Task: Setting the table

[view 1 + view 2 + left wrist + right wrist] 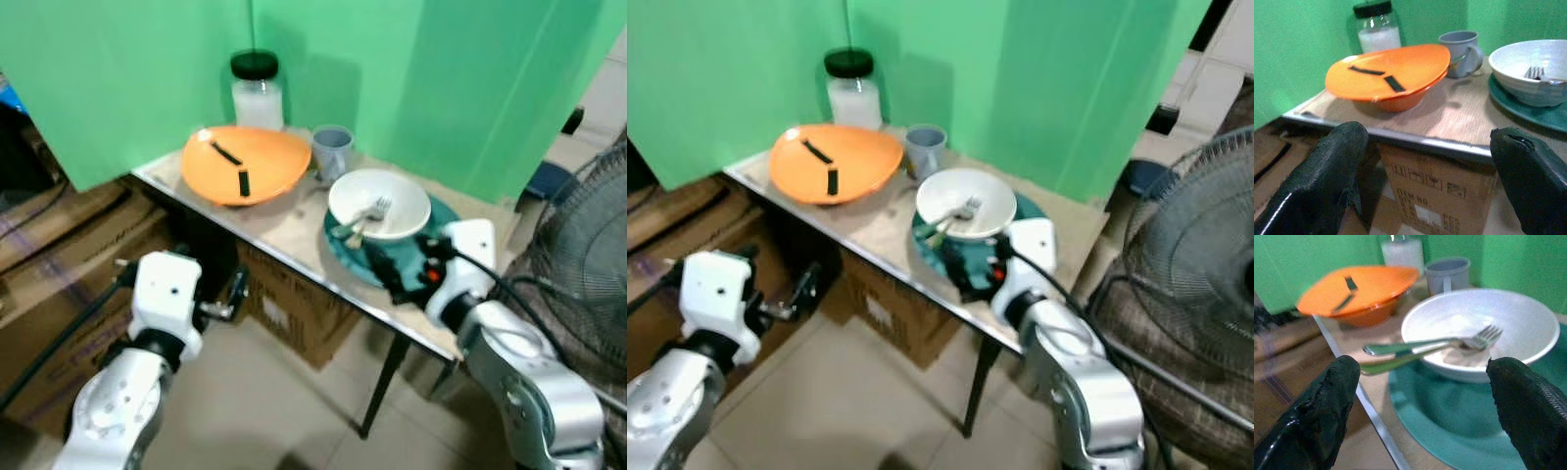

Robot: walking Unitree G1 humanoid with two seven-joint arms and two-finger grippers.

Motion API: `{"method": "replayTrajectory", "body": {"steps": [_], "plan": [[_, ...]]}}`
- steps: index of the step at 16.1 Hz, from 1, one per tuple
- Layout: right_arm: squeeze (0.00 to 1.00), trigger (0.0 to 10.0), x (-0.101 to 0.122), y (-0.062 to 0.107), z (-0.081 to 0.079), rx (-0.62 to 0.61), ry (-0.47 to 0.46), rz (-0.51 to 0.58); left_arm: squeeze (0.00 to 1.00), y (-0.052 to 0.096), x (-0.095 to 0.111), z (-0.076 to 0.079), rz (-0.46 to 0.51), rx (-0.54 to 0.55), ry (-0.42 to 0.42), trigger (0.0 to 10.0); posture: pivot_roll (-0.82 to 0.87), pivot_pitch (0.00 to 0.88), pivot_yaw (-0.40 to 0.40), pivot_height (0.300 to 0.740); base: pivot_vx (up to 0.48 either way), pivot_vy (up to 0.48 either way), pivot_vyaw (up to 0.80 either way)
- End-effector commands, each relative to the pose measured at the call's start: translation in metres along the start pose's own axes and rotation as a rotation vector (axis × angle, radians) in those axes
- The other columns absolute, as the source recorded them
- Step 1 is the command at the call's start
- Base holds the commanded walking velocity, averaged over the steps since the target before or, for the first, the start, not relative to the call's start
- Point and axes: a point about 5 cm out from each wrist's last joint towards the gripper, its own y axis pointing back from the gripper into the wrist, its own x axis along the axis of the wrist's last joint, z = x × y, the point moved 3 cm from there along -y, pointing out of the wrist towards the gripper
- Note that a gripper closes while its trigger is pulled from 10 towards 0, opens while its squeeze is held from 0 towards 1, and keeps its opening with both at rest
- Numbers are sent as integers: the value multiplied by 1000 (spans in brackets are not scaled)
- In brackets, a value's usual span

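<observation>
The right gripper (1422,406) has its two black fingers (1322,406) spread wide with nothing between them, and it's moving above the near edge of the teal plate (411,262). Straight ahead of the fingers is the white bowl (1498,328) sitting on that plate, with a fork (1449,343) and what looks like a second utensil handle (1388,364) resting in it. Their handles stick out over the bowl's rim toward the near-left, so the long axis runs roughly crosswise to the way the gripper is pointing. My guess is the wrist needs a turn before pinching either one.

The left gripper (1430,171) is also splayed open and empty, but it is raised off the near-left edge of the table (284,235), over the cardboard boxes (294,308). So the right arm is clearly the closer one for the cutlery.

Farther out, on the far-left part of the table, are the orange bowl (247,163), the grey mug (332,149) and the black-lidded jar (257,93).
</observation>
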Motion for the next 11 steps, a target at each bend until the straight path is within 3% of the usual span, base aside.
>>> {"method": "replayTrajectory", "body": {"steps": [1, 5, 8, 11], "plan": [[0, 10000, -2, 4, 9, -31, 0, -12, 0, 0, 4, 5, 13, -23, 3, 10000, 101, 0, -18, 740, 322, 0, 0], [0, 10000, 3, 5, 15, -55, -21, 6, 0, -3, 5, 7, 19, -46, 6, 10000, 90, 0, -9, 740, 324, 0, 0], [0, 10000, 6, 4, 16, -57, -27, 14, 0, -5, 5, 9, 21, -63, 5, 10000, 87, 0, -8, 740, 321, 0, -640], [0, 10000, 9, 3, 17, -66, -37, 26, 0, -6, 5, 10, 22, -73, 12, 10000, 85, 0, -6, 740, 321, 0, 0]]}}
